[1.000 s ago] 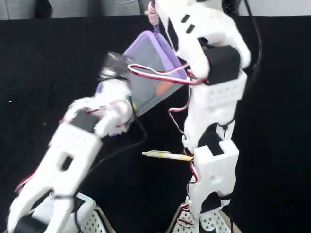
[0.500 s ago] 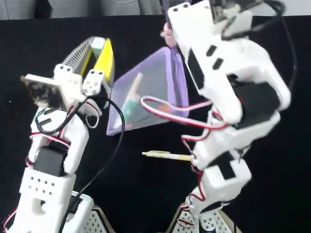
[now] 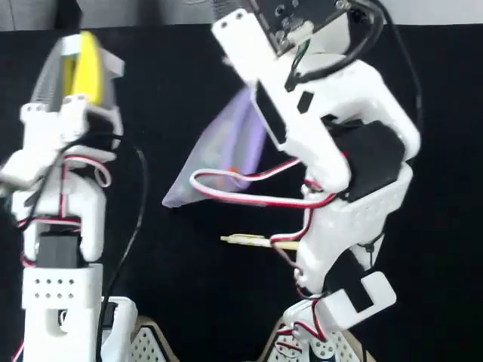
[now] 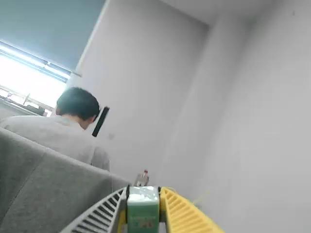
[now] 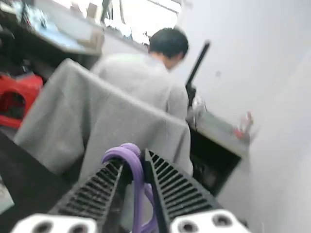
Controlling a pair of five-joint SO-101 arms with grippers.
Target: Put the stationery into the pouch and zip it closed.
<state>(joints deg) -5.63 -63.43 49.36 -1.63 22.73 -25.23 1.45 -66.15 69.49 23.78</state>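
Right jaws clamp the rim of a translucent purple pouch. Left jaws clamp a small green-and-white block.

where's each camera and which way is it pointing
High view: fixed above, looking down at black table; left arm, right arm, pouch, pen.
Left wrist view: on left arm, aimed up; left gripper clamps a green block.
Right wrist view: on right arm, aimed up; right gripper clamps the pouch.
Wrist views share the room's grey partition.
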